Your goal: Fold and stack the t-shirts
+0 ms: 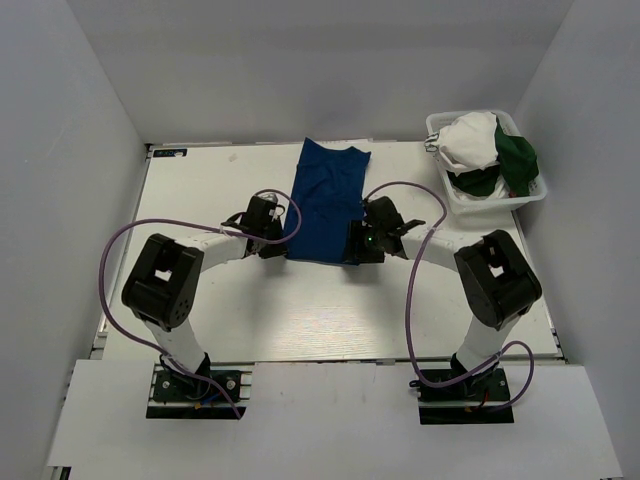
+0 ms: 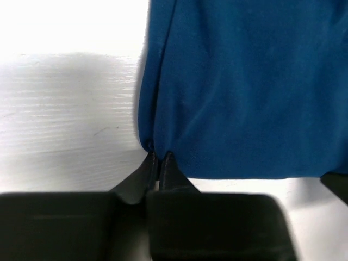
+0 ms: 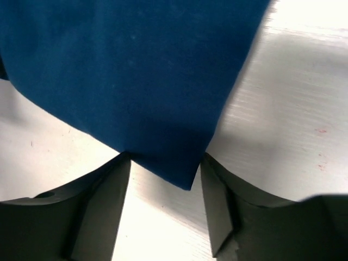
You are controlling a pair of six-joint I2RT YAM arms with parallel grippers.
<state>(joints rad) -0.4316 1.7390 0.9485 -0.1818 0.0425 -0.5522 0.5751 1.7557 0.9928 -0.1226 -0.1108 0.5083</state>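
A blue t-shirt point(image 1: 328, 195), folded into a long strip, is laid flat at the centre of the tabletop point(image 1: 200, 200) in the top view. Its lower left corner is clamped between the closed fingers of the left pincer point(image 2: 158, 159). The right pincer point(image 3: 166, 160) is spread wide, and the lower right corner of the shirt is seen lying between its fingers without being gripped. A white t-shirt point(image 1: 470, 140) and a green t-shirt point(image 1: 518, 158) are heaped in the basket point(image 1: 490, 206) at the upper right.
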